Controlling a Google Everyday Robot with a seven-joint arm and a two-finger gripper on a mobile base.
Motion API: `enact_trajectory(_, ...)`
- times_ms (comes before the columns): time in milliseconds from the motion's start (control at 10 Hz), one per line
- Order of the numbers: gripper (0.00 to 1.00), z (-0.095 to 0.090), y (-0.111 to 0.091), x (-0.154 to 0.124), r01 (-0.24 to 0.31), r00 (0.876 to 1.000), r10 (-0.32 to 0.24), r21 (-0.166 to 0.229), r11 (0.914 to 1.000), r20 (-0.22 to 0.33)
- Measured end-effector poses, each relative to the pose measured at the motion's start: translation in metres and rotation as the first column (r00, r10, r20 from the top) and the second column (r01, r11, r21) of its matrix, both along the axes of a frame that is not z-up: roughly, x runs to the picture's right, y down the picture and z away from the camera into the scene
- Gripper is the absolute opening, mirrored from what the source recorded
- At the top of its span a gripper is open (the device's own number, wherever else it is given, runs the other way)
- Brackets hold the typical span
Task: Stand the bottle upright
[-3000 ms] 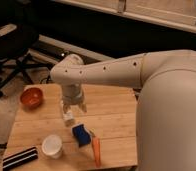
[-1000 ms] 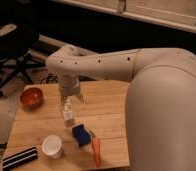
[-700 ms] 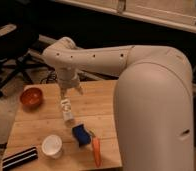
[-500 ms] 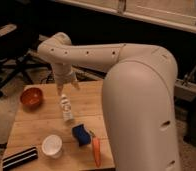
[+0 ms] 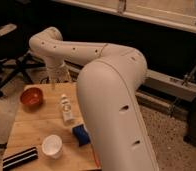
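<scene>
The bottle [image 5: 66,109] lies on its side mid-table [image 5: 31,125], its long axis level and cap pointing away, bowl [image 5: 32,96] at its 10 o'clock, while the gripper [image 5: 58,82] hangs apart at 11 o'clock, part open and empty.

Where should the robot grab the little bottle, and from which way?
Probably around the wide body of the bottle, below its narrow neck, coming down from above. It appears to lie on its side on the table, so its upper side is free, and the gripper hangs just above and behind it. The orange bowl and the blue object sit apart from it.
</scene>
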State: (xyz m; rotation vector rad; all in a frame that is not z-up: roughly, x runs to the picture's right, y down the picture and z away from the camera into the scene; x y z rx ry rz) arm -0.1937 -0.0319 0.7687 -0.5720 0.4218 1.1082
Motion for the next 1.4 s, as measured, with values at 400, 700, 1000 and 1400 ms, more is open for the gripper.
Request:
enact_trajectory(400, 0.65, 0.041, -0.003, -0.014, 0.016, 1.000, -0.017, -0.050, 0.9986, -0.022)
enact_trajectory(700, 0.65, 0.081, 0.011, -0.015, 0.000, 0.999, -0.004, -0.102, 0.9948, -0.039)
enact_trajectory(1000, 0.65, 0.110, 0.033, -0.020, -0.002, 0.999, -0.004, -0.158, 0.9875, -0.037)
enact_trajectory(1400, 0.65, 0.131, 0.040, -0.018, 0.002, 0.999, -0.010, -0.195, 0.9808, -0.043)
